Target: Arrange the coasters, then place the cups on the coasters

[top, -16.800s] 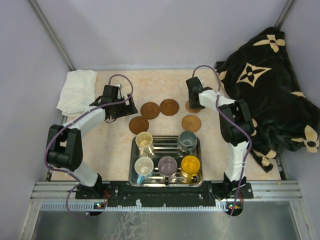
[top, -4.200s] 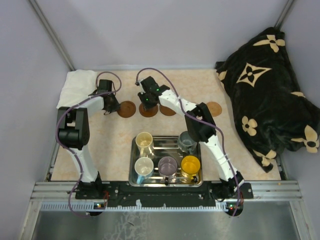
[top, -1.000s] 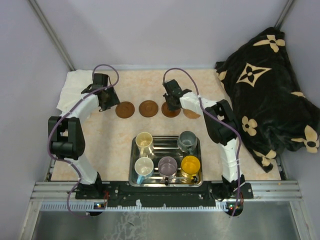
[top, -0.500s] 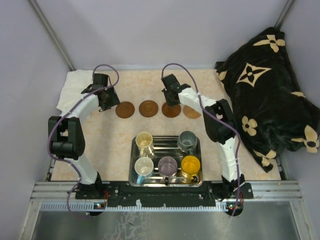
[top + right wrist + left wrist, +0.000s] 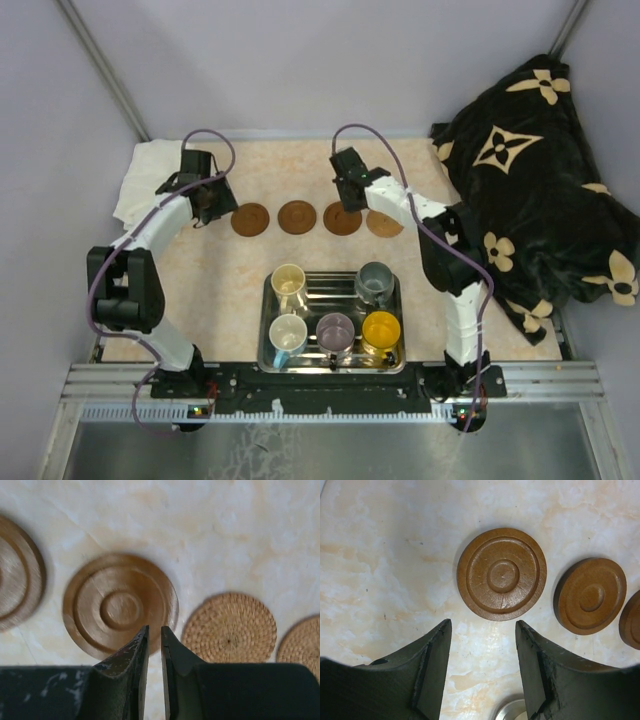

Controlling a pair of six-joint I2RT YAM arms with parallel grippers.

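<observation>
From above I see four coasters in a straight row across the middle of the table (image 5: 200, 290), running left to right: three dark coasters (image 5: 297, 217), then a tan coaster (image 5: 384, 223), each apart from the next. My right arm hides whatever lies further right. Only the right wrist view shows it: a second tan coaster (image 5: 300, 640), woven like the first, cut by the picture's edge, just beside the first and not touching it.

The top view cannot show me my jaws; the wrist views do. My left gripper (image 5: 482, 630) stands wide with bare table between the fingers, and the leftmost dark coaster lies just past the tips, untouched. My right gripper (image 5: 155, 630) is almost closed, a thin slit with nothing in it, its tips over the rim of the third dark coaster. I cannot tell whether they touch it.

The five cups (image 5: 335, 329) stand in the tray (image 5: 330, 295) by the near edge, none on a coaster: cream and grey-green behind; white, mauve and yellow in front.

The table is pale marbled cream and peach. A cloth (image 5: 155, 180) lies at the far left corner, a black blanket (image 5: 540, 170) with cream flowers is heaped along the right edge, and plain lilac walls (image 5: 320, 60) close it in
</observation>
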